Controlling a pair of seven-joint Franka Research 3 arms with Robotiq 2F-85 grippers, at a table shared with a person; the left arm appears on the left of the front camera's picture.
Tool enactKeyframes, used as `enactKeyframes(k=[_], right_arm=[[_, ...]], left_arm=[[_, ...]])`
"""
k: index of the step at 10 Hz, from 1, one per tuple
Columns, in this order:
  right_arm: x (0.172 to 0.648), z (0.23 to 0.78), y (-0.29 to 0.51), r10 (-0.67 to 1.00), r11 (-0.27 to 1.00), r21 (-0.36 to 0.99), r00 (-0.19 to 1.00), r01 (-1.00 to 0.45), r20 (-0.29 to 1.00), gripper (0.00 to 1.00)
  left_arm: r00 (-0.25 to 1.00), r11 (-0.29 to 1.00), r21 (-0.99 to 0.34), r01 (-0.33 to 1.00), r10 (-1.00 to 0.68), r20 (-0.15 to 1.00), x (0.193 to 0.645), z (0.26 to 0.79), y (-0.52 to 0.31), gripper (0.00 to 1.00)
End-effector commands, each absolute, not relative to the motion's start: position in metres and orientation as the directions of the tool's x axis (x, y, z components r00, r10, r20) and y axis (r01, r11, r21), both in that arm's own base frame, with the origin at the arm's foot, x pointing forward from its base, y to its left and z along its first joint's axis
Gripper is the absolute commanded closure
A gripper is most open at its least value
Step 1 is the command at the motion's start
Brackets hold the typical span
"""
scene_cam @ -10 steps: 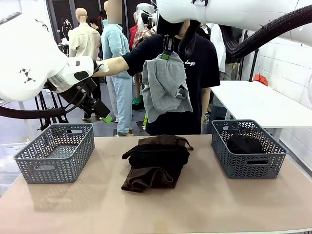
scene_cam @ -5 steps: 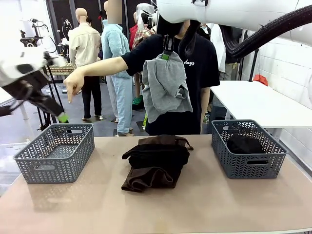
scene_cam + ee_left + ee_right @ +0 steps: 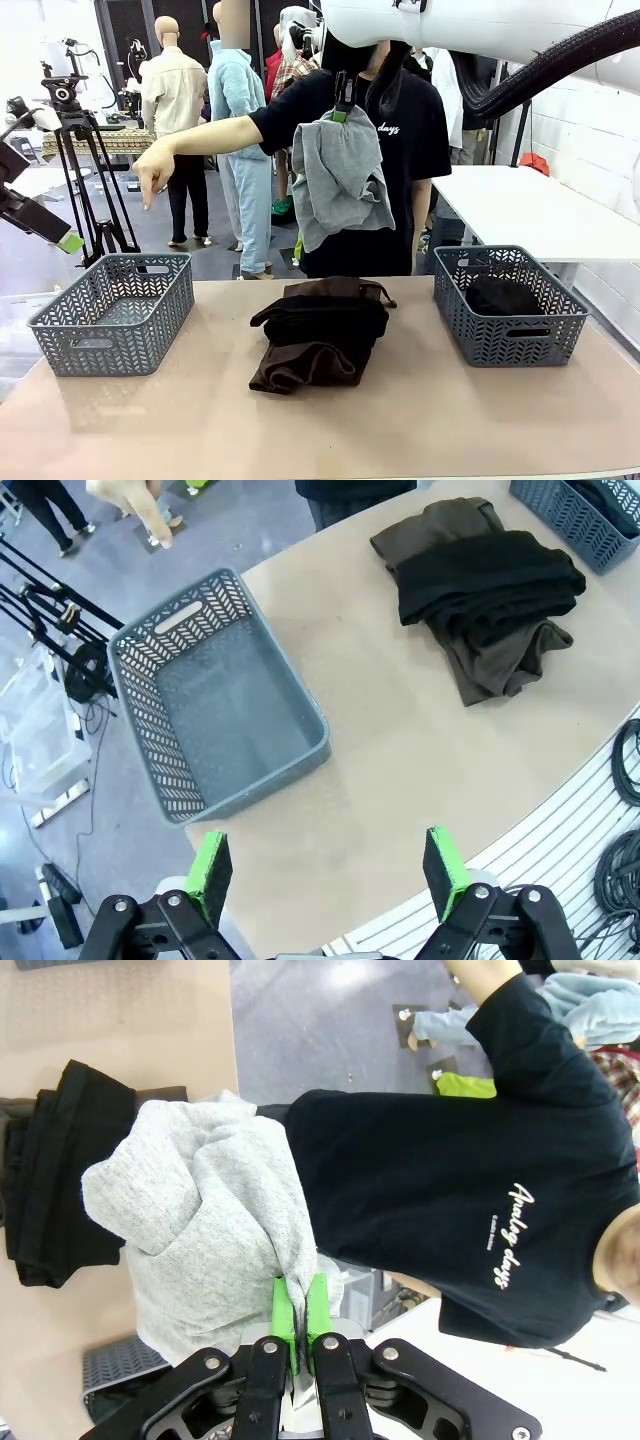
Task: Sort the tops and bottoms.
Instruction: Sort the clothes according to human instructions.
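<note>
In R fingers (image 3: 283,1310): limp grey garment (image 3: 340,190)

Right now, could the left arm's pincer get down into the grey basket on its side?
Probably yes. The left pincer hangs open above the table edge, beside the grey basket, with nothing between them. The person's hand points at the basket's far side, apart from it.

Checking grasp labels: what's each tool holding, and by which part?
Right tool pinches the grey garment by a bunched fold at its top; it hangs free. Left tool is open, empty.
</note>
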State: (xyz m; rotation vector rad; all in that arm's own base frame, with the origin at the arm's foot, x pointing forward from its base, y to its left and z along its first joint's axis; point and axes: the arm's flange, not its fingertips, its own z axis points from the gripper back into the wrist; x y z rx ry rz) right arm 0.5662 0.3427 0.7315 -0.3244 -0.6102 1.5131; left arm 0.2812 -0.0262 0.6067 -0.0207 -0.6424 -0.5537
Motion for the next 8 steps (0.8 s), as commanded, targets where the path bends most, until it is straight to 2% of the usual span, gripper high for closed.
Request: enactKeyframes(k=[1, 3, 4, 7, 8], right_arm=[[0.579, 0.736, 0.372, 0.916, -0.046, -0.638, -0.288, -0.769, 0.281, 1.00], [0.612, 0.756, 0.441, 0.755, -0.156, -0.769, -0.576, -0.620, 0.312, 1.00], [0.623, 0.765, 0.474, 0.694, -0.195, -0.798, -0.655, -0.570, 0.298, 1.00], [0.659, 0.761, 0.540, 0.538, -0.231, -0.814, -0.767, -0.533, 0.349, 1.00], [0.582, 0.718, 0.479, 0.676, -0.203, -0.824, -0.684, -0.529, 0.273, 1.00]], left_arm=[[0.653, 0.852, 0.158, 0.499, -0.490, 0.577, 0.285, 0.602, -0.031, 0.00], [0.661, 0.855, 0.149, 0.496, -0.483, 0.573, 0.281, 0.607, -0.026, 0.00], [0.661, 0.855, 0.149, 0.496, -0.483, 0.573, 0.281, 0.607, -0.026, 0.00], [0.661, 0.855, 0.149, 0.496, -0.483, 0.573, 0.281, 0.607, -0.026, 0.00], [0.661, 0.855, 0.149, 0.496, -0.483, 0.573, 0.281, 0.607, -0.026, 0.00]])
